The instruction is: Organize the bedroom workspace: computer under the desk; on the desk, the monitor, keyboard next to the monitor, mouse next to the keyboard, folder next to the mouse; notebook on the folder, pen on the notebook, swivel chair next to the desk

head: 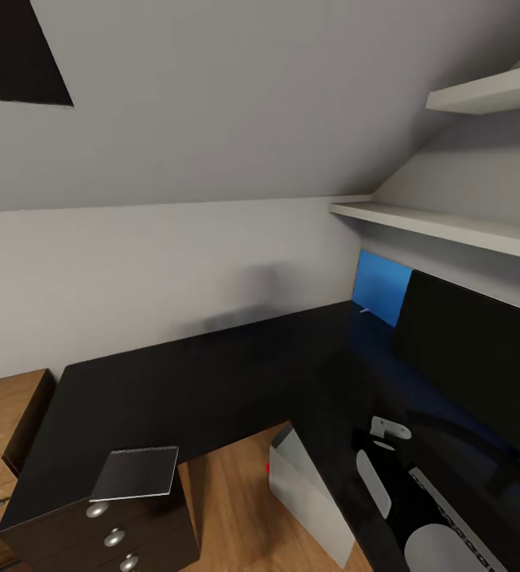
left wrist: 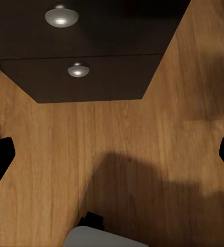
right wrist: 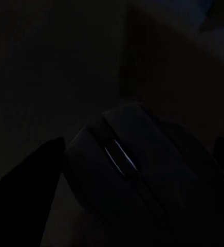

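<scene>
Here the right gripper (right wrist: 137,206) hangs close over the mouse (right wrist: 143,190), grip unclear; left gripper (left wrist: 112,154) spread open above wood floor (left wrist: 55,170). Notebook (head: 137,473) lies on the desk (head: 196,381).

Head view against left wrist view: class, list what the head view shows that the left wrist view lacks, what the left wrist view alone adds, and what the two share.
Head view alone: the black desk top, the notebook lying on it above the drawers, the monitor, the grey computer on the floor under the desk, and the wall shelves.

Left wrist view alone: a close look down at the floor in front of the drawers, with a dark shadow across it.

Shared: the dark drawer unit with round silver knobs, and the wood floor.
</scene>
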Motion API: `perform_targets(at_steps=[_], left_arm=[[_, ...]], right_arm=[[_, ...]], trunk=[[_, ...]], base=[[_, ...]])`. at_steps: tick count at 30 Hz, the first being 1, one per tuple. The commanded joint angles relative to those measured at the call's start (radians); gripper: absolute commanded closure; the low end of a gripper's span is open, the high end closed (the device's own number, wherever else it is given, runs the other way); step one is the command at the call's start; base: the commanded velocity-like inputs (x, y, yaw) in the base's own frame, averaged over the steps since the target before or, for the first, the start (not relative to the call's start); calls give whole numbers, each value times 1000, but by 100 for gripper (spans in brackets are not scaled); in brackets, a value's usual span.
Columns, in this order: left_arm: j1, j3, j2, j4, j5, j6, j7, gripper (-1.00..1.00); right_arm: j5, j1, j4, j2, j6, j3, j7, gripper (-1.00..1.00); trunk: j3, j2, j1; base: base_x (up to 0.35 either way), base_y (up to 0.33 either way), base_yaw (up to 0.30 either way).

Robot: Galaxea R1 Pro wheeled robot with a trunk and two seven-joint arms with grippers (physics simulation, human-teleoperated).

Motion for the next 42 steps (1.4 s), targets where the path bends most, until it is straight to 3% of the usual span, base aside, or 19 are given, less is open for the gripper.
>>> perform_targets(at_steps=[1,2,38,41,42], left_arm=[[0,-4,1,-3,7,4,8,-100],[0,-4,1,-3,7,4,8,-100],[0,-4,1,-3,6,5,9,-100],[0,-4,1,-3,5,5,10,-100],[0,-5,1,-3,5,4,10,-100]], right_arm=[[-5,0,-2,0,5,0,-5,100],[-4,0,-1,0,5,0,-5,-100],[-3,0,-18,7,-9,13,-1,-100],[-2,1,-85,17,-12,32,-2,-100],[-2,4,-150,29,-10,40,-5,-100]], trunk=[[-1,-1,0],[-1,-1,0],[-1,-1,0],[-1,-1,0],[-1,-1,0]], base=[[0,0,0],[0,0,0],[0,0,0],[0,0,0],[0,0,0]])
